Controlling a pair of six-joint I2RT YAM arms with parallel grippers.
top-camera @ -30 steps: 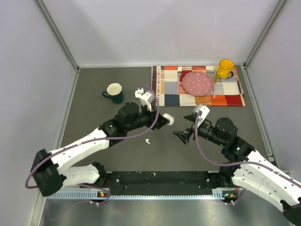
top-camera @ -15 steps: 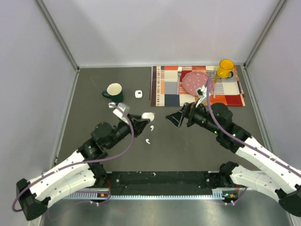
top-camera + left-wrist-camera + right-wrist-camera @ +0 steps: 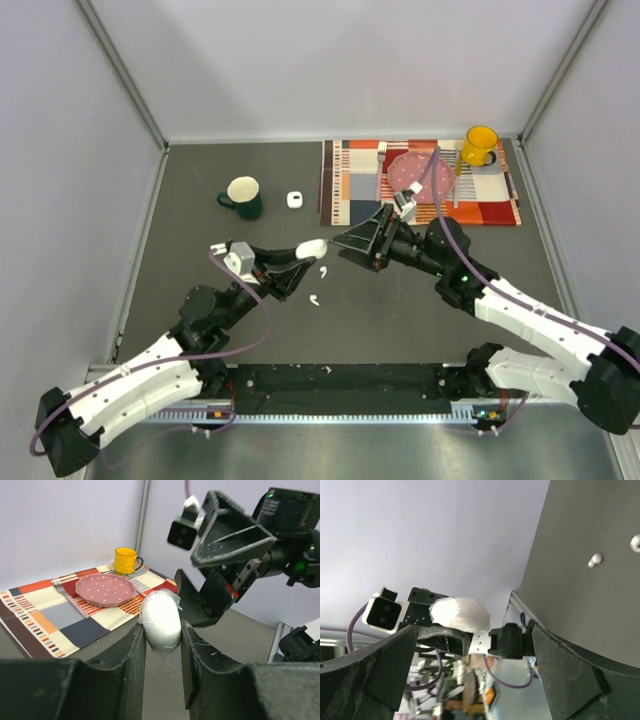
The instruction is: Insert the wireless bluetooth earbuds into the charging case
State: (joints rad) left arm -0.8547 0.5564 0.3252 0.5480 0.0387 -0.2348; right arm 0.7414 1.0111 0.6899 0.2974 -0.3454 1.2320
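The grey table (image 3: 200, 165) bears a mug (image 3: 243, 197), white case (image 3: 294, 199), two earbuds (image 3: 315, 299) (near centre) and striped placemat (image 3: 352, 196).

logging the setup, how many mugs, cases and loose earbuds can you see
mugs: 2
cases: 2
loose earbuds: 2
total: 6

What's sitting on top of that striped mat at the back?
A pink dotted plate, a fork beside it and a yellow mug. Seen from above, the right arm hides part of the plate.
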